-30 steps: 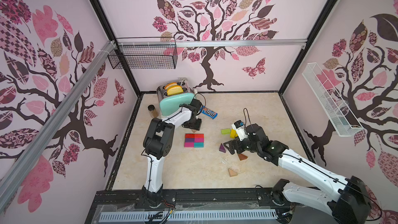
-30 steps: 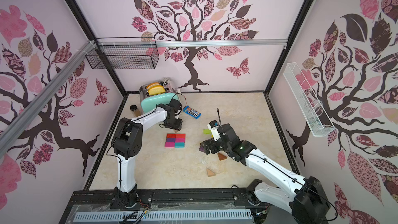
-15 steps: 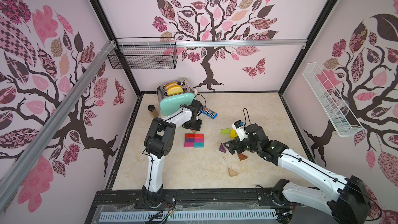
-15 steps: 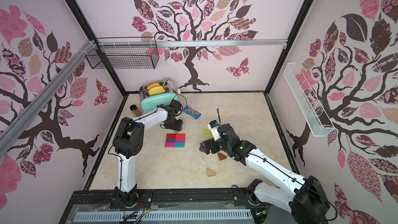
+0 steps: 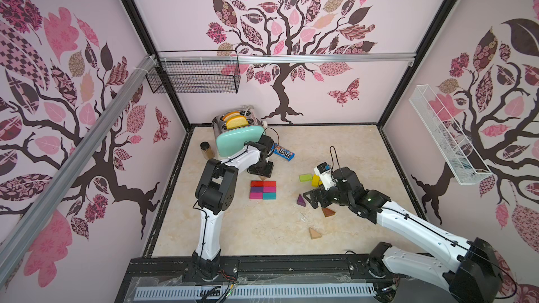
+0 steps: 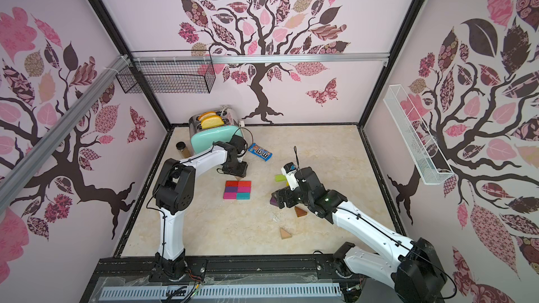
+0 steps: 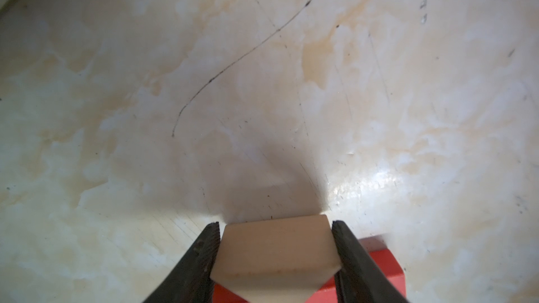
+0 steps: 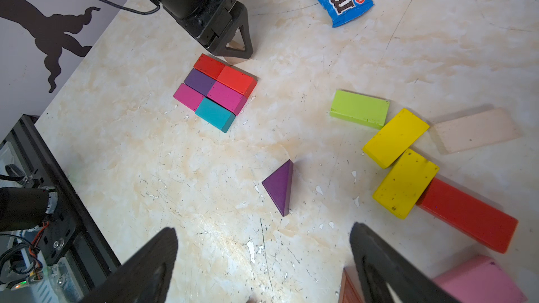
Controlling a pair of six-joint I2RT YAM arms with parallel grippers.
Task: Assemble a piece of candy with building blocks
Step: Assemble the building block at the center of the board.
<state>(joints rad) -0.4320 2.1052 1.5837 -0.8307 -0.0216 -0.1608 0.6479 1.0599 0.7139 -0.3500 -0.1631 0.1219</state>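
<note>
Top views: loose tan triangle (image 5: pixel 314 233) lies nearest front edge, brown triangle (image 5: pixel 328 212) just beyond.
Right gripper (image 8: pixel 262 230) near brown triangle, jaws wide apart, holding nothing. Purple triangle (image 8: pixel 280 188) on table just ahead.
Green block (image 8: pixel 359 108) and yellow blocks (image 8: pixel 395 138) scattered nearby.
Mid-table: six-block rectangle (image 5: pixel 263 190) packed tight, two red, purple, two magenta, teal.
Left gripper (image 7: pixel 275 224) at rectangle's far edge, jaws clamped on tan triangular block (image 7: pixel 274 252), beside red block (image 7: pixel 385 269).
Beyond: M&M's packet (image 5: pixel 282 153), mint toaster (image 5: pixel 237 141).
</note>
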